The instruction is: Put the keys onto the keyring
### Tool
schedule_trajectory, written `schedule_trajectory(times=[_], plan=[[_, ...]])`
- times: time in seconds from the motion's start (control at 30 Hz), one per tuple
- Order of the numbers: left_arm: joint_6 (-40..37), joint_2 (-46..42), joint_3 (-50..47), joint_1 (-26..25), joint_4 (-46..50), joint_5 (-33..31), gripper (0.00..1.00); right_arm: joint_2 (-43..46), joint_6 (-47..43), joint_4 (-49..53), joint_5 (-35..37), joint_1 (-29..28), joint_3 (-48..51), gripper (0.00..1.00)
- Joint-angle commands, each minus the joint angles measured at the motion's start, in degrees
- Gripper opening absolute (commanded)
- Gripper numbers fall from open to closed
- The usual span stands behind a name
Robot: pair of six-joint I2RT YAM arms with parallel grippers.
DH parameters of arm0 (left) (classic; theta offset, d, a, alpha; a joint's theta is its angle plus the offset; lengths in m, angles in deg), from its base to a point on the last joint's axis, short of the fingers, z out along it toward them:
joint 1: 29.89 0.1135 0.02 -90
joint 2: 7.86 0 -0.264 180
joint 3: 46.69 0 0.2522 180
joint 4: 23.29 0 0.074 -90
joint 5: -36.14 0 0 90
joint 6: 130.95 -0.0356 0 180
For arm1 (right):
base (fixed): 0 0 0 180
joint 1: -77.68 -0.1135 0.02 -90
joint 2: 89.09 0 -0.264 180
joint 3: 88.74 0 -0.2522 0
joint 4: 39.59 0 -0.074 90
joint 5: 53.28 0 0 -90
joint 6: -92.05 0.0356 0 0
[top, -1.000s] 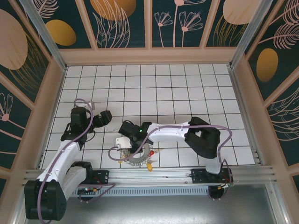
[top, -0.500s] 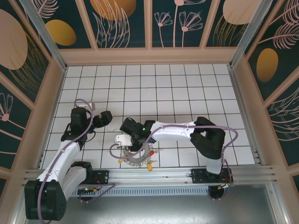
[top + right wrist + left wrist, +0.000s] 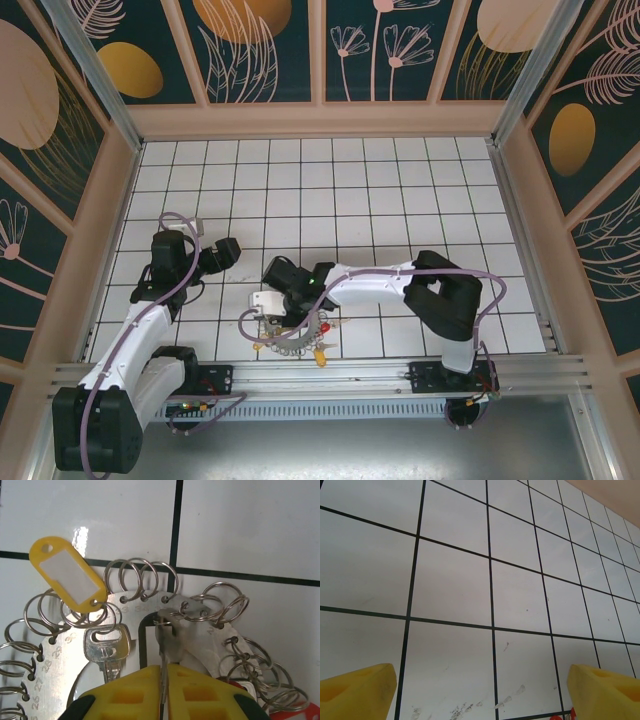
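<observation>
The keyring (image 3: 65, 650) is a flat grey metal plate with numbered holes and many split rings. It lies on the tiles near the front edge (image 3: 288, 346). A yellow tag (image 3: 67, 575) and a silver key (image 3: 107, 647) hang on its rings. My right gripper (image 3: 164, 677) hovers just over the plate (image 3: 285, 310), shut on another silver key (image 3: 172, 632). That key stands edge-on, with its head at a split ring by the central hole. My left gripper (image 3: 480, 690) is open over bare tiles, up and to the left of the keyring (image 3: 225, 250).
Red (image 3: 323, 330) and yellow (image 3: 320, 357) tags stick out at the keyring's right and front sides. The metal rail (image 3: 320, 375) runs close in front of the keyring. White tiled floor stretches back to the wooden walls (image 3: 320, 120).
The right arm's wrist has shifted a little to the right and towards the keyring, with its elbow swinging right. The left arm has stayed still.
</observation>
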State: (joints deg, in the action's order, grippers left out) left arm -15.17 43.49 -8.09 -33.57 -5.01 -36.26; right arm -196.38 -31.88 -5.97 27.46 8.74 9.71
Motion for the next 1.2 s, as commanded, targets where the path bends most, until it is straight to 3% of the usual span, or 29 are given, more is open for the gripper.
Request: schedule_trajectory(times=[0.0, 0.63, 0.9, 1.17], plan=[[-0.29, -0.90, -0.32, 0.34, -1.07, 0.71, 0.88, -1.52, 0.41, 0.23, -2.46, 0.38, 0.90, 0.13], [0.04, -1.30, -0.58, 0.36, -1.39, 0.90, 0.88, 1.53, 3.84, -2.49, -7.30, 2.54, 1.70, 0.30], [-0.03, -0.46, -0.32, 0.36, -1.17, 1.00, 0.88, -0.96, 4.68, -2.79, -9.03, 3.12, 1.43, 0.36], [-0.11, -0.29, -0.36, 0.37, -1.17, 0.90, 0.88, -3.23, 3.85, -1.51, -7.06, 2.37, 1.80, 0.37]])
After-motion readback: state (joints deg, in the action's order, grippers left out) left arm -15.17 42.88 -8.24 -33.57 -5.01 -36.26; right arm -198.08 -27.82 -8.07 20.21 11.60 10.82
